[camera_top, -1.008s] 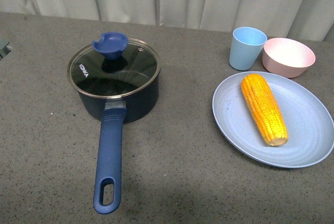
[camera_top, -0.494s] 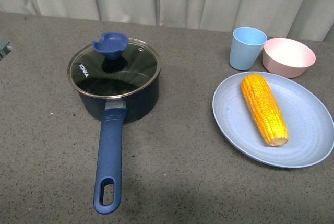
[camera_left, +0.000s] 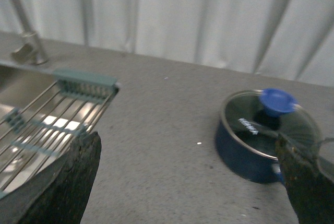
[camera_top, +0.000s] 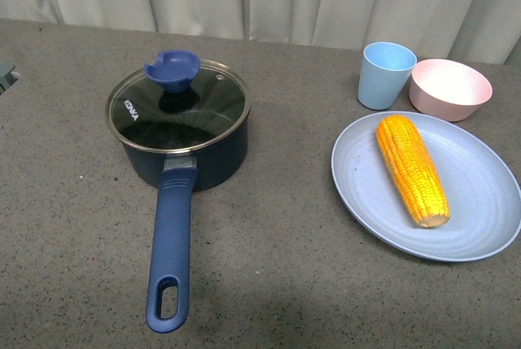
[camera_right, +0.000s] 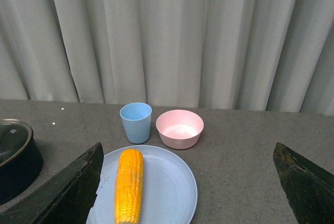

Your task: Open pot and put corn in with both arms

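The dark navy pot point(camera_top: 189, 154) stands left of centre on the grey table, its glass lid point(camera_top: 177, 106) with a blue knob point(camera_top: 172, 70) closed on it and its long blue handle point(camera_top: 169, 251) pointing toward the front edge. The yellow-orange corn point(camera_top: 411, 168) lies on a pale blue plate point(camera_top: 480, 211) at the right. Neither arm shows in the front view. My left gripper point(camera_left: 190, 182) is open, off to the side of the pot point(camera_left: 250, 151). Open too, my right gripper point(camera_right: 188, 182) hangs back from the corn point(camera_right: 129, 185) on its plate point(camera_right: 167, 187).
A light blue cup point(camera_top: 386, 75) and a pink bowl point(camera_top: 449, 89) stand behind the plate. A sink with a wire rack point(camera_left: 47, 119) and a tap point(camera_left: 26, 41) lies left of the pot. Grey curtains hang behind the table.
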Motion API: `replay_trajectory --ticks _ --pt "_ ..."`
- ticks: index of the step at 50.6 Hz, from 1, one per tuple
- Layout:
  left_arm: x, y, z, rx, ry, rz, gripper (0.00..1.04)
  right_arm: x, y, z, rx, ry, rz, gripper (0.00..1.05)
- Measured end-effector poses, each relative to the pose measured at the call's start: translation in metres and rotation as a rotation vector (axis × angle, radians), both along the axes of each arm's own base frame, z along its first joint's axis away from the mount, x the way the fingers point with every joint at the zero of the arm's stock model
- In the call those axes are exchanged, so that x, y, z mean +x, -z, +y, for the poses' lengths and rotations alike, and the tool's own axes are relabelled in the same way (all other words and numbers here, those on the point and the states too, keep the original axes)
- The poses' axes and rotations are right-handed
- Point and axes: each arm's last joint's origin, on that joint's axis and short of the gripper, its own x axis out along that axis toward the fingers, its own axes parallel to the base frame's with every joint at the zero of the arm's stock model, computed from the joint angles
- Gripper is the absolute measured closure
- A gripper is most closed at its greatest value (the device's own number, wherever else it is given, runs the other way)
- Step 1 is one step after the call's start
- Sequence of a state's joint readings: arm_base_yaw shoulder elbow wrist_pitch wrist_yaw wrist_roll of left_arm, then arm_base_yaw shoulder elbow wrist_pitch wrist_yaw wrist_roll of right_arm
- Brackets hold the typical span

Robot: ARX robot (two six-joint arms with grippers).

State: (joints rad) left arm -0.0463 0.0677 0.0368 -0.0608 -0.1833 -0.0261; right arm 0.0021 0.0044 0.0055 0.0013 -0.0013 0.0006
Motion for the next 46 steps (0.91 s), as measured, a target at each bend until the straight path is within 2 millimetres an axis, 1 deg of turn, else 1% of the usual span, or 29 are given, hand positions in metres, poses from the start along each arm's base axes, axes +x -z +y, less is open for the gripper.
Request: replay_trajectory --ticks 2,6,10,16,20,22,23,25,27,30,41,46 --pt "0.003 0.003 0.000 0.002 -0.041 0.042 0.07 0.000 0.000 0.000 0.000 0.000 0.000 0.09" --pt "0.009 0.004 -0.002 -0.001 -0.029 0.054 0.07 0.000 0.000 0.000 0.000 0.000 0.000 0.09" --pt "0.019 0.002 -0.005 -0.012 0.003 0.036 0.07 0.000 0.000 0.000 0.000 0.000 0.000 0.09" --pt "0.039 -0.001 -0.011 -0.031 0.067 0.014 0.07 0.000 0.000 0.000 0.000 0.000 0.000 0.09" --pt "0.062 -0.004 -0.017 -0.040 0.107 -0.011 0.07 0.000 0.000 0.000 0.000 0.000 0.000 0.09" --pt "0.082 -0.005 -0.023 -0.036 0.133 -0.033 0.07 0.000 0.000 0.000 0.000 0.000 0.000 0.09" --pt "0.088 -0.004 -0.025 -0.038 0.139 -0.039 0.07 0.000 0.000 0.000 0.000 0.000 0.000 0.09" --pt "0.106 -0.002 -0.031 -0.038 0.153 -0.044 0.07 0.000 0.000 0.000 0.000 0.000 0.000 0.09" --pt "0.126 0.005 -0.037 -0.039 0.168 -0.033 0.07 0.000 0.000 0.000 0.000 0.000 0.000 0.09" --pt "0.148 0.016 -0.045 -0.052 0.187 -0.010 0.07 0.000 0.000 0.000 0.000 0.000 0.000 0.09" --pt "0.197 0.049 -0.064 -0.066 0.256 0.081 0.07 0.000 0.000 0.000 0.000 0.000 0.000 0.09" --pt "0.212 0.059 -0.070 -0.056 0.286 0.096 0.07 0.000 0.000 0.000 0.000 0.000 0.000 0.09"
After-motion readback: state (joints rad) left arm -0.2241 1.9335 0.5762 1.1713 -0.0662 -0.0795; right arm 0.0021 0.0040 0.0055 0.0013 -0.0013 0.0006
